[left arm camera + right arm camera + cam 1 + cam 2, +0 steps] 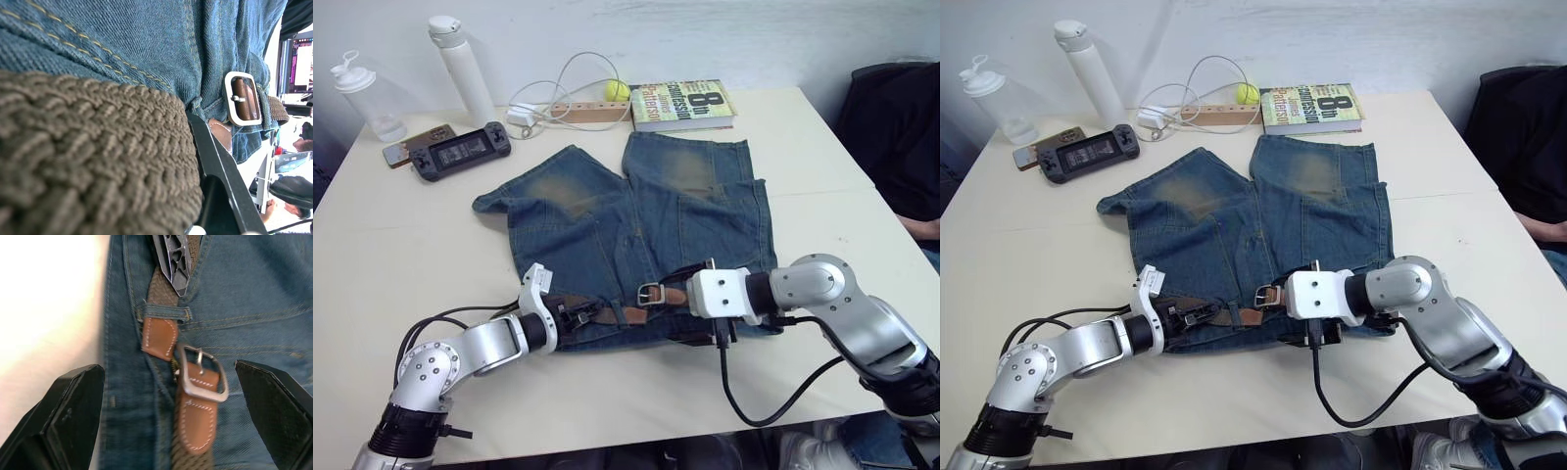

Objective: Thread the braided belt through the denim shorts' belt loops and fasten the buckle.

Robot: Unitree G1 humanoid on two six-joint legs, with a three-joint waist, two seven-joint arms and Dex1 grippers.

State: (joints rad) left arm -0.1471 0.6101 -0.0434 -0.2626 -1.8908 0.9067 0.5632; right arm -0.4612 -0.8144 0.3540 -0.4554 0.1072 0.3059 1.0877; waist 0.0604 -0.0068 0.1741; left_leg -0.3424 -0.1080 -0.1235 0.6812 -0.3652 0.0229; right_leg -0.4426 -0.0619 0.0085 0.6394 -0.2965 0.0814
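- The braided belt lies along the waistband of the denim shorts, at lower centre of the left eye view. It is a dark brown woven strap with tan leather ends stitched in white.
- The buckle is a silver rectangular frame with a prong. It lies flat on the denim, fixed to a tan leather piece at the middle of the right wrist view.
- The belt's tan tip sits just beside the buckle. It has come out from under one of the belt loops, a narrow blue strip crossing the strap, and is not through the buckle.
- The shorts are faded blue with yellowish worn patches on both legs. They lie flat at the centre of the pale surface, waistband toward the bottom of the frame.
- The left claw is at the waistband at lower left and is closed on the woven strap.
- The right claw is spread wide, one finger on each side of the buckle, gripping nothing.
- Containers stand at upper left: a clear bottle whose contents I cannot tell, and a tall white bottle with its cap on.
- Near them lie a handheld game console, a white cable, a yellow ball and a book.
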